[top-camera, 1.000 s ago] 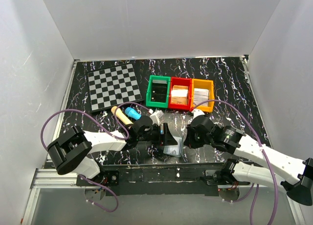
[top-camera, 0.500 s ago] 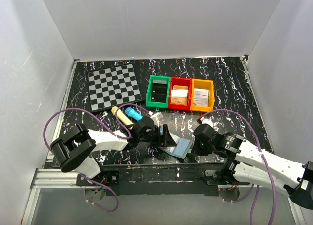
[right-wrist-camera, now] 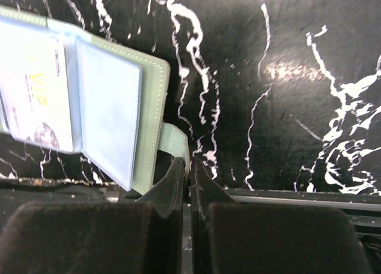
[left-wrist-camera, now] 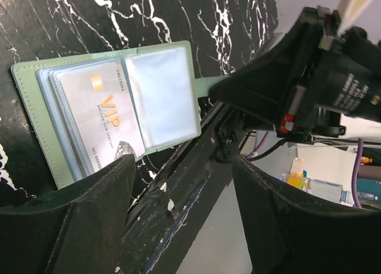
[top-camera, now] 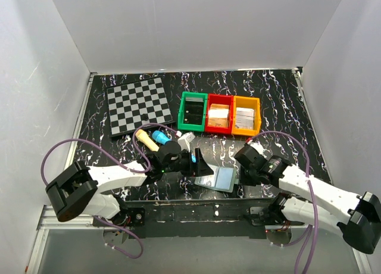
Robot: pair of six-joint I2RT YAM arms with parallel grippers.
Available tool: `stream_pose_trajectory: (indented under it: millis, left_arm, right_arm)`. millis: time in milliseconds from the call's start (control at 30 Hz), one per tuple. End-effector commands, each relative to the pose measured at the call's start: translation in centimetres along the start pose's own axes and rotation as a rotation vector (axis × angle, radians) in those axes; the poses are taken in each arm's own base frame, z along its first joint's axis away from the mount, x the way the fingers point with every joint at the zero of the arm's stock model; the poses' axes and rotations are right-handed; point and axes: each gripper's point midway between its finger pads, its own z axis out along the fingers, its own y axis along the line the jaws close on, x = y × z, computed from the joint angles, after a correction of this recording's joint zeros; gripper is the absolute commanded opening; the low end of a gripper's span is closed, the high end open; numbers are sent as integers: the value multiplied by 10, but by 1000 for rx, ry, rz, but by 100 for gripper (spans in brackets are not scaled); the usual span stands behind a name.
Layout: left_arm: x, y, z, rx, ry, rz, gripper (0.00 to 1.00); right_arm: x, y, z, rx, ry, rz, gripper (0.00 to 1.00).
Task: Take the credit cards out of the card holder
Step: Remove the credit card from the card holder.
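- A checkered board (top-camera: 139,104) is lying flat in the upper left of the overhead view, on the black marbled table (top-camera: 280,95).
- Just below the board, a wooden peg (top-camera: 144,139) and a blue tube (top-camera: 161,136) are lying side by side.
- The left gripper (top-camera: 202,167) is sitting at lower centre with its fingers spread wide and nothing between them. In its own wrist view, one fingertip is reaching the near edge of the card holder; whether it is touching cannot be told.
- Three bins are standing in a row at upper centre, touching one another: a green bin (top-camera: 190,127), a red bin (top-camera: 218,130) and an orange bin (top-camera: 247,131).
- The card holder (top-camera: 219,180) is lying open at lower centre, close to the table's front edge, with its pale blue panels facing up.
- A pale card (left-wrist-camera: 98,110) with gold lettering is sitting inside the left panel; the right panel's clear sleeve is showing no card.
- The right gripper (right-wrist-camera: 186,167) is closed tight, pinching the small green tab (right-wrist-camera: 174,140) that is sticking out from the holder's right edge.
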Motion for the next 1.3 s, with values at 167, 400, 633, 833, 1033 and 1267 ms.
stream_pose_trajectory:
  millis: [167,400,633,833,1033,1267]
  left_arm:
    - [-1,1,-9,-15,-17,38,65]
    - [1,3,-11,-21,-19,39,66]
    - [2,4,-12,-28,-17,40,66]
    - [0,2,-13,-27,-24,41,65]
    - [-3,2,-14,-31,-36,48,66]
    - [-4,3,-8,-26,-33,54,65]
  right_arm:
    - [-35,8,9,-15,-15,7,1]
    - [-25,8,14,-24,31,12,5]
    - [-28,4,-1,-30,-3,31,51]
    - [-39,0,-24,-27,-50,37,55]
    - [-64,30,-65,-194,-143,-39,55]
    - [-45,110,-68,-609,-10,-176,32]
